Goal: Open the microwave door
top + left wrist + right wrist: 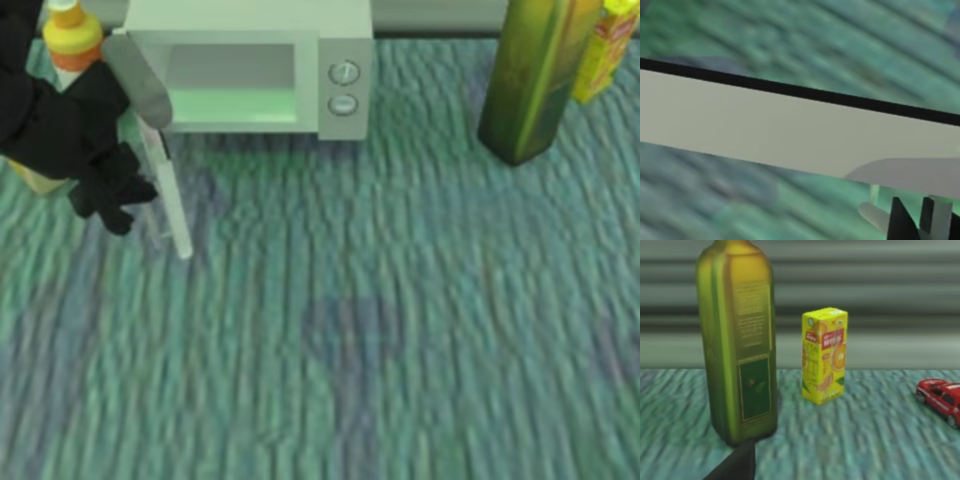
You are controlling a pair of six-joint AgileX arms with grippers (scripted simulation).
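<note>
Left gripper [125,195] beside one open microwave door [165,185].

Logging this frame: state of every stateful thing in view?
microwave: upright, pale green cavity exposed
microwave door: swung wide open toward the table's front
left gripper: at the door's outer edge
green bottle: upright
juice carton: upright
red toy car: on its wheels
</note>
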